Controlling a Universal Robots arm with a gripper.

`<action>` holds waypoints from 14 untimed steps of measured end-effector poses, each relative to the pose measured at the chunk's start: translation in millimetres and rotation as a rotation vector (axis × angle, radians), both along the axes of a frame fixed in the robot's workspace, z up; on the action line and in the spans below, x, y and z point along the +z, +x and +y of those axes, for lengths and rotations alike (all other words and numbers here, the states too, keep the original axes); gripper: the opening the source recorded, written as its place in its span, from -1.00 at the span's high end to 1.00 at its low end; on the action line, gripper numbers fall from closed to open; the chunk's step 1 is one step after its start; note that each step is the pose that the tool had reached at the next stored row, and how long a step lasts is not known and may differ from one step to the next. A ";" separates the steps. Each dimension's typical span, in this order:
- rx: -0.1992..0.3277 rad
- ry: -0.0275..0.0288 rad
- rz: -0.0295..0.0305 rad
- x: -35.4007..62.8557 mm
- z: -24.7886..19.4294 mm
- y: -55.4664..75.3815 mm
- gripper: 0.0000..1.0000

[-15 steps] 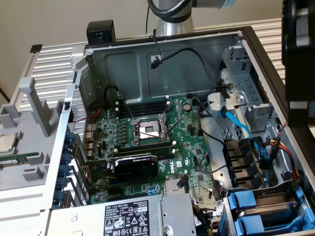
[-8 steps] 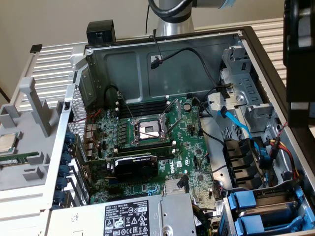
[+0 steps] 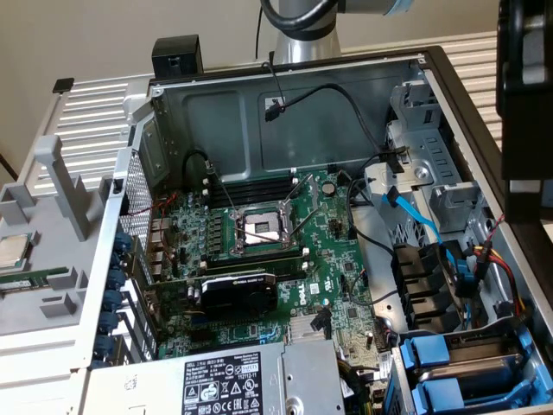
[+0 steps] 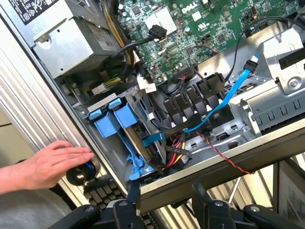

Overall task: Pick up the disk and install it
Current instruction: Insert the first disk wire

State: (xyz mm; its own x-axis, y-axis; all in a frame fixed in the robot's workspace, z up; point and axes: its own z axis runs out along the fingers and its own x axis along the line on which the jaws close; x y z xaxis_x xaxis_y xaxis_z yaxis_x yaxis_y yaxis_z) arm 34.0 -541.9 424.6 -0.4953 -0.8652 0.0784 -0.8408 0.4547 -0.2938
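The gripper hung with fingers spread and empty near the rim of an open computer case. The disk, in its blue frame, sat slotted in the drive cage at the exterior view's 5 o'clock, just beside a second blue carrier; its label was hidden. A person's hand was just outside the case, fingertips touching a black knob.
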 end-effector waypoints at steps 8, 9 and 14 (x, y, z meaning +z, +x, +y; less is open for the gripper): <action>0.000 0.0038 0.0003 0.0 0.0 0.0 -0.10; 0.000 0.0038 0.0003 0.0 -0.5 0.1 -0.10; 0.000 0.0045 0.0109 -0.1 -11.7 0.9 -0.10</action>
